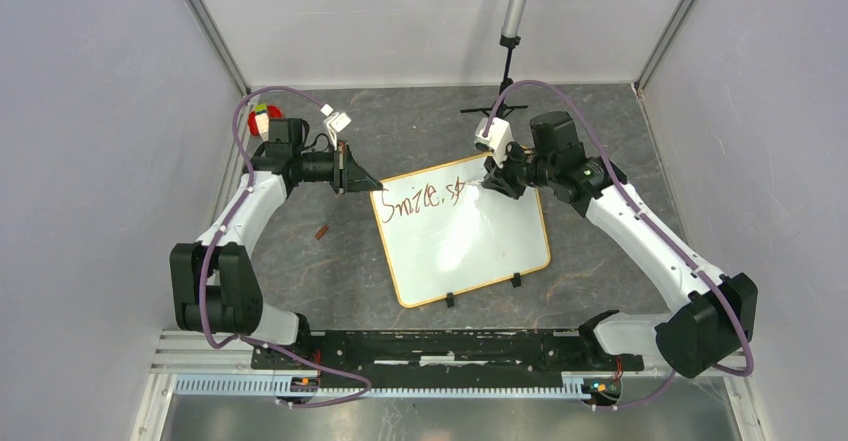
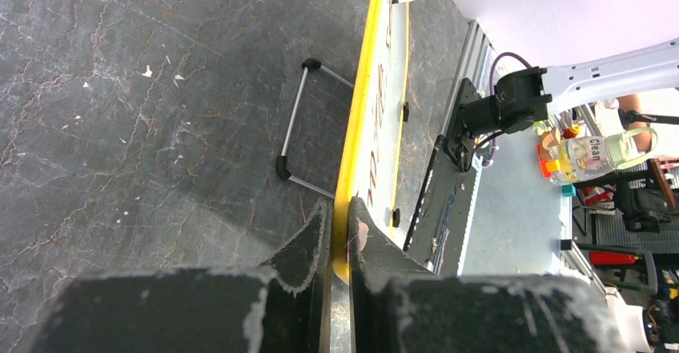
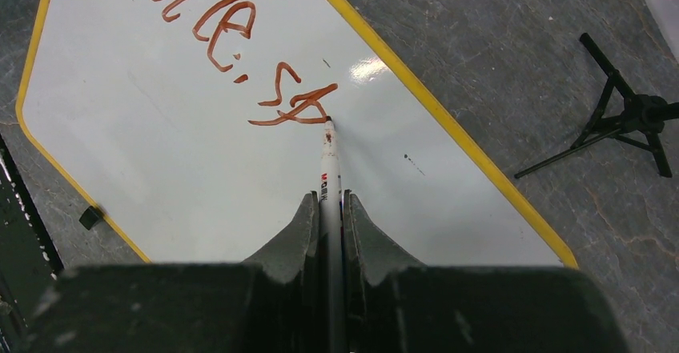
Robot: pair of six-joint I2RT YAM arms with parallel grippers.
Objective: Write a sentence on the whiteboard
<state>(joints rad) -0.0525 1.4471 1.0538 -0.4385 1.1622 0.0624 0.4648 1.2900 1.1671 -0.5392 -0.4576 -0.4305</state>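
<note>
The desk (image 1: pixel 330 271) carries the whiteboard (image 1: pixel 470 246) at its centre. The left end effector (image 2: pixel 339 206) is clenched on the whiteboard's far-left frame corner, steadying it. The right end effector (image 3: pixel 328 201) grasps a marker (image 3: pixel 328 149), its tip touching the whiteboard near the far edge. The sentence (image 1: pixel 424 197) reads "Smile," then apparently "sp", the last letter being unclear. Judgement: early stage, with most of the wording outstanding.

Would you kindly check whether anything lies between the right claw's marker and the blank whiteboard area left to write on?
Nothing visible does. The marker in the right claw touches the whiteboard at the end of the sentence, with bare white surface beyond; the left claw only pinches the frame edge.
</note>
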